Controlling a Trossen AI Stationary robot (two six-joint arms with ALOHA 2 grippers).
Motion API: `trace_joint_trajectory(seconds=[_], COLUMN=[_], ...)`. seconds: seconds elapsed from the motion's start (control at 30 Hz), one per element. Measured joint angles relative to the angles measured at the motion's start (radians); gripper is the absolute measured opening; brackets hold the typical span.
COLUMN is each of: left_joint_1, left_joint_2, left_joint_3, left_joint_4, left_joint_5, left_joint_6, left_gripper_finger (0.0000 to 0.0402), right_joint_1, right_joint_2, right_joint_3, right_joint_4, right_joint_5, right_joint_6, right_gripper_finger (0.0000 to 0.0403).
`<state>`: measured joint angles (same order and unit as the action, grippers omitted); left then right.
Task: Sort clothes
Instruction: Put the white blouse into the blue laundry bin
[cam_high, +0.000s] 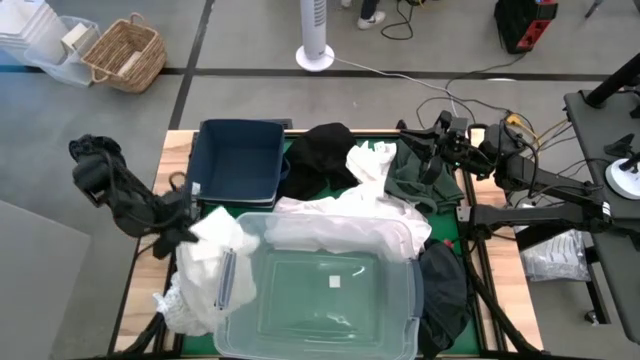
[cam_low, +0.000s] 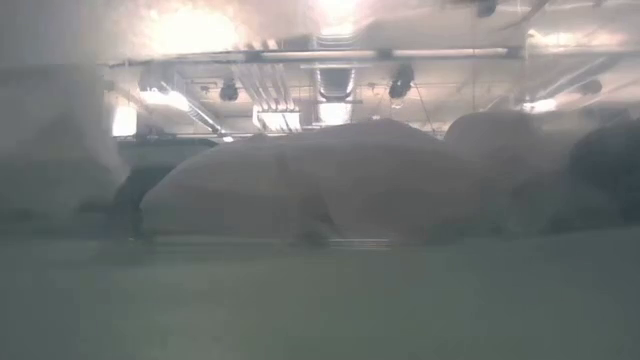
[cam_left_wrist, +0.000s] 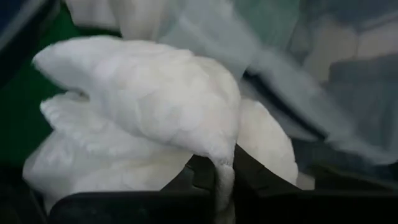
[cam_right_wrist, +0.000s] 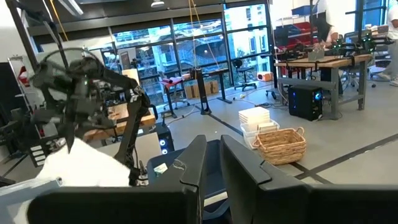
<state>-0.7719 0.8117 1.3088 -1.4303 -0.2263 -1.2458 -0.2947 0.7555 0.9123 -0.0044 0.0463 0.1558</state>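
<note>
Two pincers | left (cam_high: 190, 228) pinching white garment (cam_high: 205, 275) beside tub (cam_high: 400, 300) | right (cam_high: 425, 135) pressed together over clothes

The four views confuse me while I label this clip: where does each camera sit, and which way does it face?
High view: overhead, straight down on clear tub, navy bin, both arms.
Low view: table height, looking level through hazy plastic; no arm is clear.
Left wrist view: on the left arm, facing the white garment pinched in the left hand.
Right wrist view: on the right arm, facing past the right hand into the room, left arm beyond.
Shared: that white garment shows in the high and left wrist views.
</note>
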Motion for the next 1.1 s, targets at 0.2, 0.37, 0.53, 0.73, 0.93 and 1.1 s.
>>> trace_joint_trajectory(seconds=[0.2,0.37,0.53,0.73,0.93,1.1], left_joint_1=[0.0,0.0,0.0,0.001,0.001,0.001], left_joint_2=[0.023,0.038,0.055,0.092,0.151,0.216], left_joint_3=[0.152,0.258,0.365,0.5,0.641,0.76], left_joint_4=[-0.075,-0.121,-0.125,-0.126,-0.124,-0.122], left_joint_5=[-0.133,-0.206,-0.312,-0.438,-0.533,-0.595], left_joint_6=[0.049,0.088,0.156,0.265,0.382,0.479], left_gripper_finger=[0.0,0.0,0.0,0.0,0.0,0.0], right_joint_1=[0.0,0.0,0.0,0.0,0.0,0.0], right_joint_2=[0.0,0.0,0.0,0.0,0.0,0.0], right_joint_3=[0.0,0.0,0.0,0.0,0.0,0.0], right_joint_4=[-0.001,-0.014,-0.023,-0.023,-0.023,-0.023], right_joint_5=[0.0,0.0,0.0,0.002,0.007,0.007], right_joint_6=[-0.002,-0.001,-0.001,-0.004,-0.014,-0.013], right_gripper_finger=[0.0038,0.0038,0.0038,0.0038,0.0038,0.0038])
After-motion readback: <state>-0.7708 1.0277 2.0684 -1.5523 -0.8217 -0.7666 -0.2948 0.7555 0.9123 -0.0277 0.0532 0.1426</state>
